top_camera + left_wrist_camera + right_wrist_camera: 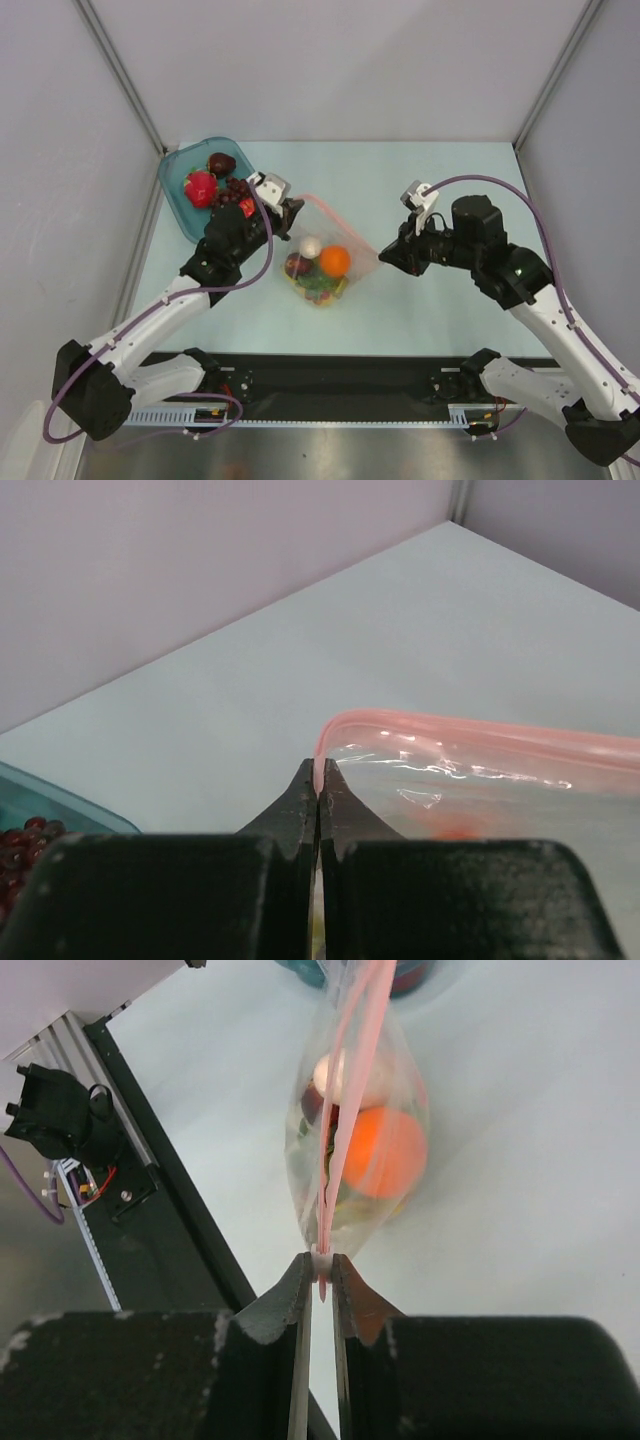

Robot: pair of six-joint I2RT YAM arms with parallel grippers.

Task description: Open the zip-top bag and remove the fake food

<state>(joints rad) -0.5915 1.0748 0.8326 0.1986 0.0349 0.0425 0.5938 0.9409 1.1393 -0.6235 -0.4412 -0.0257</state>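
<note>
Jaws first: the left jaws are pressed together on one end of the pink zip strip (480,730) of the bag (345,235), as I see in the left wrist view, where the tips meet on the strip's rounded corner. The right jaws are clamped on the opposite end of the same strip; in the right wrist view only a thin slit, filled by plastic, separates the tips.

Between the two grips the strip runs as a nearly straight line across the middle of the pale worktop (450,170), its left end farther from the arm bases than its right. The clear pouch hangs below that line toward the near edge. I cannot tell whether its bottom touches the worktop, nor whether the strip is sealed.

The toy food lies bunched at the bottom of the bag:
- an orange (335,261), on the side toward the right arm
- a white oval piece (311,245), just beside it
- a dark purple piece (297,265), toward the left arm
- green pieces (322,288), low in the pouch

A teal tray (172,170) sits at the far left corner, behind the left arm's wrist. It holds a red piece (203,188), a dark rounded piece (221,163) and a cluster of dark red beads (238,190).
</note>
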